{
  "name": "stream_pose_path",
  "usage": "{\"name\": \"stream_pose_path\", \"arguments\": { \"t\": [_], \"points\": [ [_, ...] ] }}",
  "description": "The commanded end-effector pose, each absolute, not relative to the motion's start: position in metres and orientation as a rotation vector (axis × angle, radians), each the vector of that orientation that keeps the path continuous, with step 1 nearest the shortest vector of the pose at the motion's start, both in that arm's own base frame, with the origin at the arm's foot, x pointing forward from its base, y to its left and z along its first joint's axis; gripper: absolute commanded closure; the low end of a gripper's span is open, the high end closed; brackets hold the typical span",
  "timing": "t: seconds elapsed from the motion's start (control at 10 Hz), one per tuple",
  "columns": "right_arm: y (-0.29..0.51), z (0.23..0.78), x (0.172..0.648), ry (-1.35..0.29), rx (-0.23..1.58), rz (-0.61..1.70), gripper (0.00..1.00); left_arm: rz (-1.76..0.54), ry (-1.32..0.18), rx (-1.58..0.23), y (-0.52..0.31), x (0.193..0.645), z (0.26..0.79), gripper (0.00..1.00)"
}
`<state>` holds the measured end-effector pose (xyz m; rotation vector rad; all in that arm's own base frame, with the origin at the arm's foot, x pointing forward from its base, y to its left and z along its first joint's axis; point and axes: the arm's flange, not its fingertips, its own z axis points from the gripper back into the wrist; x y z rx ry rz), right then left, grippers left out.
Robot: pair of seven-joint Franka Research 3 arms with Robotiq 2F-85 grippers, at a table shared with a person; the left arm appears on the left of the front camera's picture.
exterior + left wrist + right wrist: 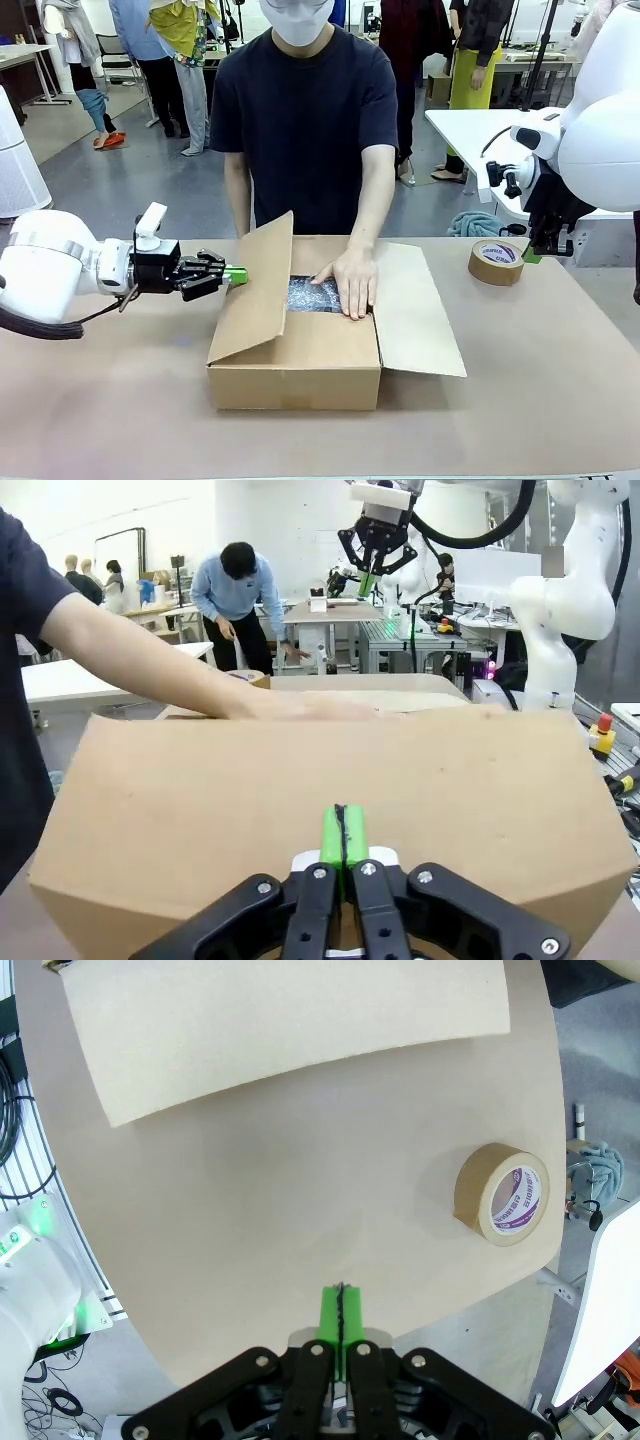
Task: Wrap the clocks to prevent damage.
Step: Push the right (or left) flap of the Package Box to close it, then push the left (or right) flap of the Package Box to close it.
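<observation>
An open cardboard box (295, 360) sits mid-table. Inside it lies a bubble-wrapped bundle (310, 295), and a person's hand (350, 285) presses flat on it. The clocks themselves are hidden. My left gripper (235, 274) is shut and empty, with its green tips right at the outer face of the raised left flap (250, 290). I cannot tell whether they touch. In the left wrist view the shut gripper (343, 835) points at that flap (250, 800). My right gripper (532, 257) hangs shut above the table's right side; its wrist view shows the gripper (341, 1310) empty.
A roll of brown tape (496, 262) lies on the table to the left of my right gripper, and it appears as the tape roll (503, 1193) in the right wrist view too. The box's right flap (415, 310) lies folded out flat. The person stands at the far edge.
</observation>
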<state>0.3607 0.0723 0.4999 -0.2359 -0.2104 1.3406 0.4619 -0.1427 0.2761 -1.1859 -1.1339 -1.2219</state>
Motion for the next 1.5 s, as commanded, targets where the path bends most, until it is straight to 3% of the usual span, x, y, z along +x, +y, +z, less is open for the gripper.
{"name": "stream_pose_path", "arguments": {
  "t": [0.0, 0.4, 0.5, 1.4],
  "points": [
    [0.074, 0.497, 0.360, -0.225, -0.231, 1.327, 0.99, -1.246, -1.090, -1.208, -0.151, 0.469, 0.257, 1.00],
    [0.074, 0.497, 0.360, -0.225, -0.231, 1.327, 0.99, -1.282, -0.981, -1.252, -0.154, 0.464, 0.244, 1.00],
    [0.074, 0.497, 0.360, -0.225, -0.231, 1.327, 0.99, -1.224, -1.084, -1.256, -0.148, 0.469, 0.258, 1.00],
    [0.074, 0.497, 0.360, -0.225, -0.231, 1.327, 0.99, -1.224, -1.084, -1.256, -0.148, 0.469, 0.258, 1.00]
  ]
}}
